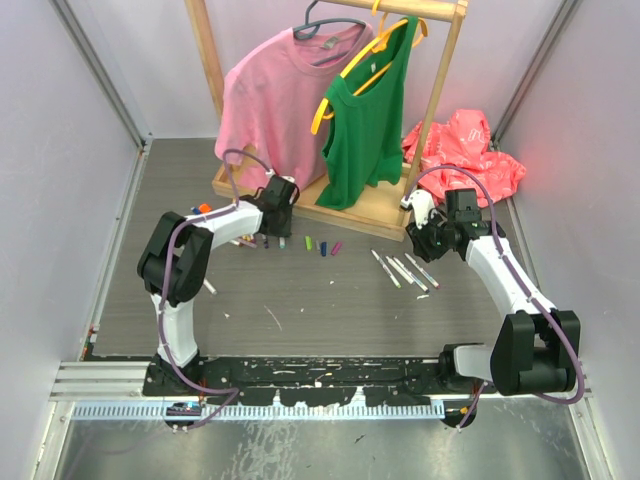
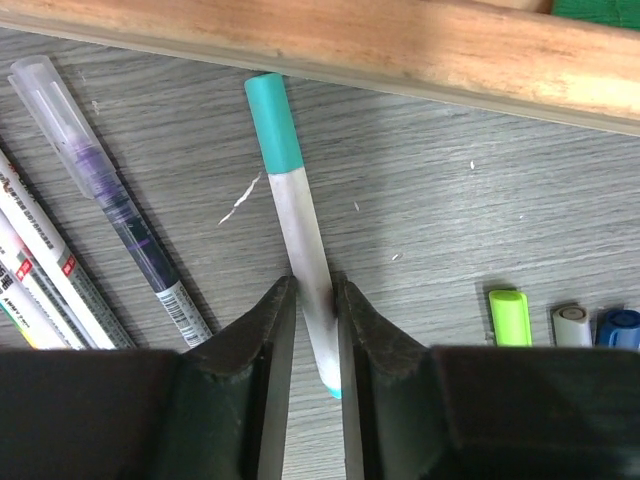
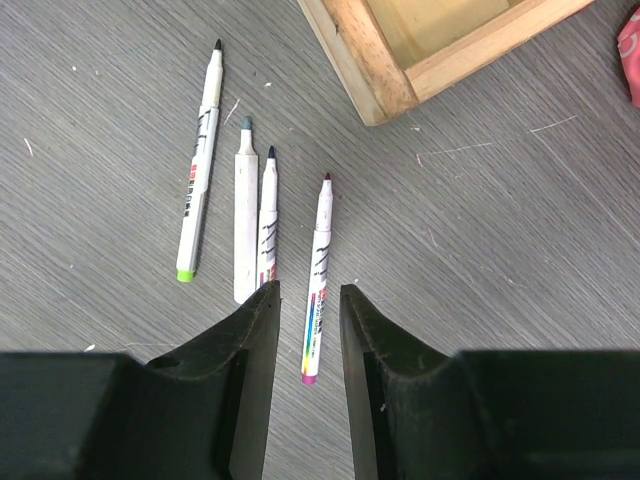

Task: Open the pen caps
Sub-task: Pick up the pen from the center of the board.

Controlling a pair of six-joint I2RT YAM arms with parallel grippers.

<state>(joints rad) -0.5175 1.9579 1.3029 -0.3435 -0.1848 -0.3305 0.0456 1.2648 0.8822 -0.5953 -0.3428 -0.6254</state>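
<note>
Print on the barrels is too small for me to read; a purple marker shows a barcode. My left gripper, reached forward, pinches a white marker whose teal cap nearly meets the wooden rack base. A loose lime cap lies near that base. The right gripper hovers parted and empty above uncapped markers.
</note>
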